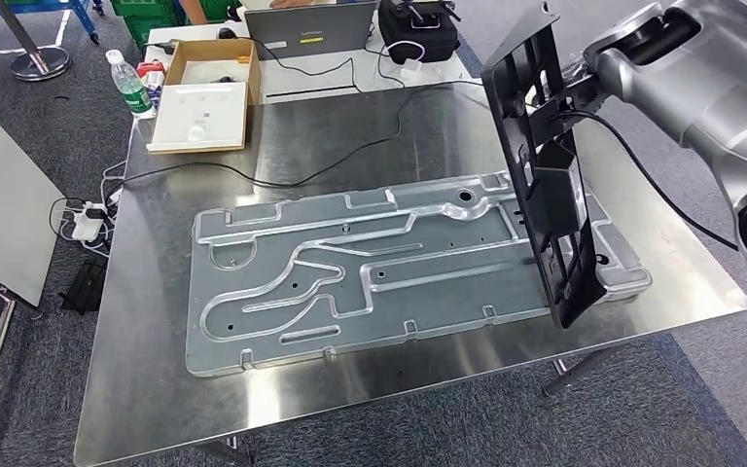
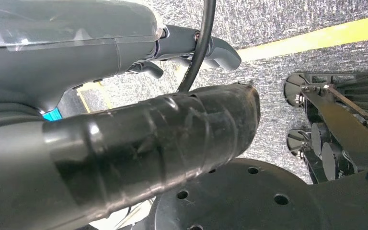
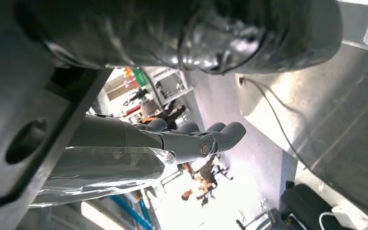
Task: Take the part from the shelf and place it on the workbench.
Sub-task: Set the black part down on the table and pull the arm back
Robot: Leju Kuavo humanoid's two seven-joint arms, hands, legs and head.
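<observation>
In the head view the long black frame-like part (image 1: 545,185) stands nearly upright at the right end of the steel workbench (image 1: 156,370). Its lower end is down at the right edge of the large silver moulded plate (image 1: 350,272). My right hand (image 1: 584,83) grips the part near its top, coming in from the right. In the right wrist view the part (image 3: 24,139) is a dark panel with a hole, lying against the palm with the fingers (image 3: 206,139) reaching past it. My left hand (image 2: 124,120) hangs over grey carpet, its fingers (image 2: 215,48) apart and holding nothing.
At the workbench's far left corner lies an open cardboard box (image 1: 204,92), with a plastic bottle (image 1: 131,86) beside it. A laptop (image 1: 311,29) and a black bag (image 1: 418,29) sit on the table behind. A black cable (image 1: 331,161) crosses the bench's far half.
</observation>
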